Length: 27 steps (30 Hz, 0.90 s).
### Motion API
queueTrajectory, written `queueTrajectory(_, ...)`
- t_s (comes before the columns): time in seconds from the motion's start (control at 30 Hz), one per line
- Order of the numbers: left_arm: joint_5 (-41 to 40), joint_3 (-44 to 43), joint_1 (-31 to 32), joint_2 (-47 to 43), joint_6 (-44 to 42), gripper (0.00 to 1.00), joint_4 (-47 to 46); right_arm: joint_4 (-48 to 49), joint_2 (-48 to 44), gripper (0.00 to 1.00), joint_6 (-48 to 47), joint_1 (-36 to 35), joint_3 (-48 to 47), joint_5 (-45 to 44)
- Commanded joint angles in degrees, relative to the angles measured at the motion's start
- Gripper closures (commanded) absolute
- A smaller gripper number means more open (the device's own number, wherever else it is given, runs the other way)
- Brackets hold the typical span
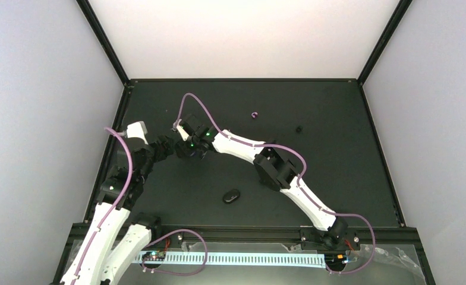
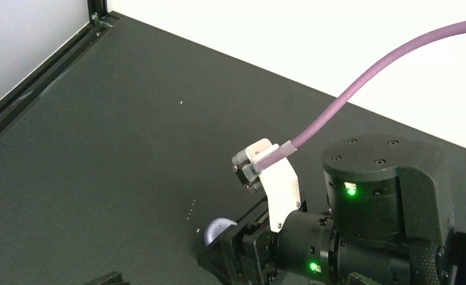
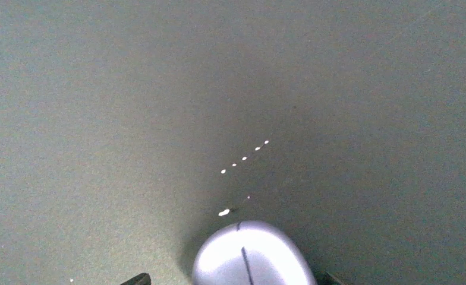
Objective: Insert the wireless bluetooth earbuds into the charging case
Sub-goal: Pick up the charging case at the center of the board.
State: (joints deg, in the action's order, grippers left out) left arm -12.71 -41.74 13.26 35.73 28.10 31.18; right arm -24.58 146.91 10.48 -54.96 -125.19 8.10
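Nearest the arm bases, a black case (image 1: 231, 195) lies on the table (image 1: 337, 178). It looks closed and sits well apart from both grippers.

Further out, left of centre, the 2 grippers meet nose to nose. The left gripper (image 1: 170, 144) points right and the right gripper (image 1: 184, 147) points left.

A lilac case (image 3: 251, 256) sits between the right gripper's fingertips (image 3: 137, 278). Its seam runs straight away from the wrist, in line with the fingers. The case is cut off by the frame, but its long axis seems to lie the same way.

The tips only peep in at the bottom edge, set wider than the case. Whether they press it, cannot tell. The left gripper's fingers barely show in its own view, so their spread is unknown.

Farthest out is a purple earbud (image 1: 254, 114), with a black earbud (image 1: 299, 128) further right. Both lie loose on the table, neither in a case, beyond and to the right of the grippers.

Judgement: the right gripper is nearer the buds but occupied at the lilac case. The left would have to reach across it.
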Motion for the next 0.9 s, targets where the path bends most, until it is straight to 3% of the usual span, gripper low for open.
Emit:
queueTrajectory(0.0,0.48,0.16,0.19,-0.36,-0.53,0.01,-1.2,-1.17,-3.44,0.25,-1.67,-1.2,3.28,-1.01)
queueTrajectory(0.87,0.58,0.51,0.19,-0.79,-0.45,0.01,-1.3,-3.13,-1.36,0.44,-6.43,-2.79,3.52,-8.46)
